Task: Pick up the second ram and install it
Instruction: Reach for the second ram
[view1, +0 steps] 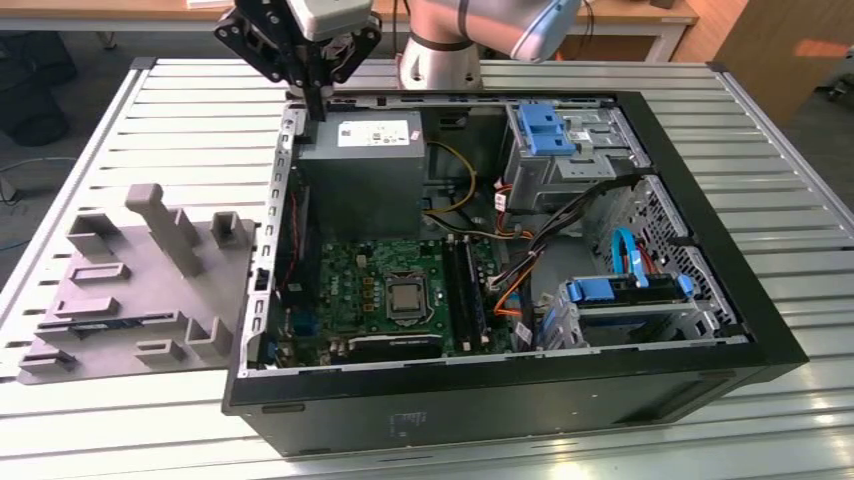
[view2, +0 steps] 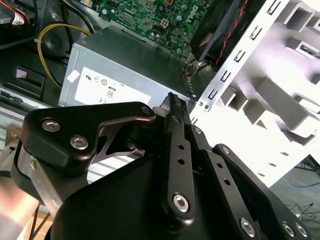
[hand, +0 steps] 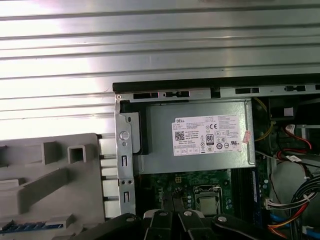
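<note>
While my claw (view1: 318, 110) hangs closed and empty over the power supply (view1: 358, 175), the second ram (view1: 107, 323) sits in the grey tray (view1: 94, 290), light, stiff and fragile, best pinched by its long edges, I judge.

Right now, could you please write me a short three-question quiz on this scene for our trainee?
1. True or false: the gripper is holding the second ram.
2. Which part inside the computer case is the gripper nearest?
A) the grey power supply
B) the blue drive bracket
C) the processor
3. Fill in the blank: the second ram lies in the grey ____, at the exterior view's left of the case.

Key:
1. False. The gripper is shut on nothing, up by the case's edge.
2. A.
3. tray.
</note>
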